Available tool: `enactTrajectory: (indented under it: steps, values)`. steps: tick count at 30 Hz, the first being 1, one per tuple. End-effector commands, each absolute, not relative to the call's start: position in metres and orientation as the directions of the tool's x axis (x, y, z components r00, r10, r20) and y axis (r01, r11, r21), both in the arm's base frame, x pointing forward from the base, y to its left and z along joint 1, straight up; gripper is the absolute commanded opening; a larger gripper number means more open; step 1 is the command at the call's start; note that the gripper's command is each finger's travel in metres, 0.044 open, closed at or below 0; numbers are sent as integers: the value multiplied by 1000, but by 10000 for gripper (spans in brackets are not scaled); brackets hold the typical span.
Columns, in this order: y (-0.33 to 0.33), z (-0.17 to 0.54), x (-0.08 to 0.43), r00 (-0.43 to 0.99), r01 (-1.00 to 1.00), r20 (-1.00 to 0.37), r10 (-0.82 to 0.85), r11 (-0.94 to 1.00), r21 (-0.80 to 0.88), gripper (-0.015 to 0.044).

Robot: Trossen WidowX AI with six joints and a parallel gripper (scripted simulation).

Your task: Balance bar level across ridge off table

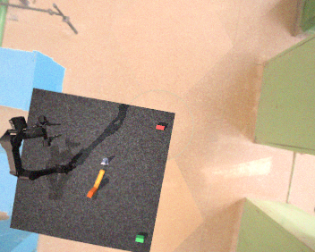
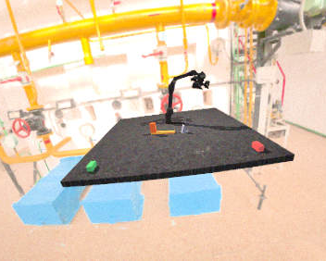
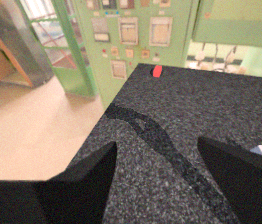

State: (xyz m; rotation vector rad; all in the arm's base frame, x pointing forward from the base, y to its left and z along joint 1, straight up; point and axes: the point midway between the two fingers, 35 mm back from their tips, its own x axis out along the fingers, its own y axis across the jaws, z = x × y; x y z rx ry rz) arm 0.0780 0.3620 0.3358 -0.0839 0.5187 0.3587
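Observation:
The bar (image 1: 99, 178) (image 2: 166, 132) is yellow with a taller orange block (image 1: 91, 192) (image 2: 153, 128) at one end. It lies on the dark table top, beside the ridge and not across it. The ridge (image 1: 105, 161) (image 2: 183, 129) (image 3: 259, 150) is a small pale wedge just off the bar's yellow end, with a small gap between them. My gripper (image 1: 59, 130) (image 2: 208, 84) (image 3: 156, 144) is open, with nothing between its fingers. It hangs high above the table, well away from the bar and ridge. The bar is out of the wrist view.
A red block (image 1: 160, 127) (image 2: 257, 146) (image 3: 157, 71) lies near one corner of the dark table (image 1: 137, 134) (image 2: 220, 157) (image 3: 147, 195). A green block (image 1: 140, 239) (image 2: 92, 166) lies near another corner. The arm's shadow crosses the table. Blue boxes stand beyond and below the table's edge.

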Motion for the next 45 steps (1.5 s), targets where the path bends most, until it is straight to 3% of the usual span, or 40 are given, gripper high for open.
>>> enactTrajectory:
  steps: [1,25,45]
  values:
    - [354,332,97,806,-349,-527,271,936,-52,315]
    - [300,299,196,742,-369,-670,16,845,-387,315]
    - [234,274,259,615,-483,-775,-145,708,-516,315]
